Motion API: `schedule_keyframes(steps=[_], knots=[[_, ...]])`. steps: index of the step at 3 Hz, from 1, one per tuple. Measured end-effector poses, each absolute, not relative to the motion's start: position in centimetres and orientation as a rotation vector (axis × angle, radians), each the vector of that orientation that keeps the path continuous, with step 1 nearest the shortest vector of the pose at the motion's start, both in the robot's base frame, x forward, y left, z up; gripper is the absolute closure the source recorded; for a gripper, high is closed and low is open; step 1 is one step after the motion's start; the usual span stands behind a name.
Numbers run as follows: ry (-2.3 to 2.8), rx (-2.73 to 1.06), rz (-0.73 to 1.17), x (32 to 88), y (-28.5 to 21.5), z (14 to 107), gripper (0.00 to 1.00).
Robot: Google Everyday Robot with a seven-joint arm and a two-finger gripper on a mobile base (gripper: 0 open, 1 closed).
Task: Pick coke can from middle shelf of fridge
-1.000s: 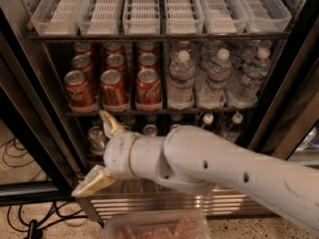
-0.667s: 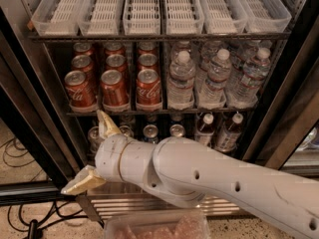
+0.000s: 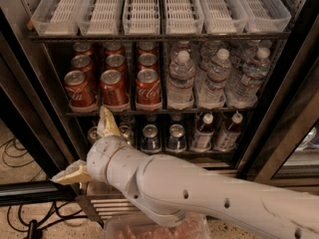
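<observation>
Several red coke cans stand in three lanes on the left of the middle shelf (image 3: 209, 110) of the fridge (image 3: 284, 133). The front row is the left can (image 3: 79, 89), the middle can (image 3: 113, 88) and the right can (image 3: 148, 87). My gripper (image 3: 79, 144) is open and empty, below and in front of the left cans. One cream finger (image 3: 106, 122) points up to the shelf edge under the middle can. The other finger (image 3: 70, 175) points out to the lower left. My white arm (image 3: 199, 193) crosses the lower part of the view.
Clear water bottles (image 3: 182, 81) fill the right half of the middle shelf. White slotted trays (image 3: 144, 9) sit on the shelf above. Silver-topped cans (image 3: 150, 137) and small dark bottles (image 3: 203, 131) stand on the lower shelf. Cables (image 3: 20, 153) lie on the floor at left.
My gripper and arm have moved left, with the jaws staying open. The cans have not moved.
</observation>
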State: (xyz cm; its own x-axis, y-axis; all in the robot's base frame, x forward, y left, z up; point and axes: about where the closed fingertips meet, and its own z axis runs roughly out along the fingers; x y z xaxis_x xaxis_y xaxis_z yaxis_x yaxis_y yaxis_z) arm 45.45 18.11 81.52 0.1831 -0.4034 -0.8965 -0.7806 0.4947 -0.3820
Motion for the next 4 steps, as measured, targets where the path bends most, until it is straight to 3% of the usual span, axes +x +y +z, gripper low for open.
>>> schedule_keyframes(steps=[3, 4], knots=[[1.503, -0.835, 0.1, 49.7, 16.5, 82.1, 0.0], [1.511, -0.716, 0.011, 52.1, 13.5, 82.5, 0.0]])
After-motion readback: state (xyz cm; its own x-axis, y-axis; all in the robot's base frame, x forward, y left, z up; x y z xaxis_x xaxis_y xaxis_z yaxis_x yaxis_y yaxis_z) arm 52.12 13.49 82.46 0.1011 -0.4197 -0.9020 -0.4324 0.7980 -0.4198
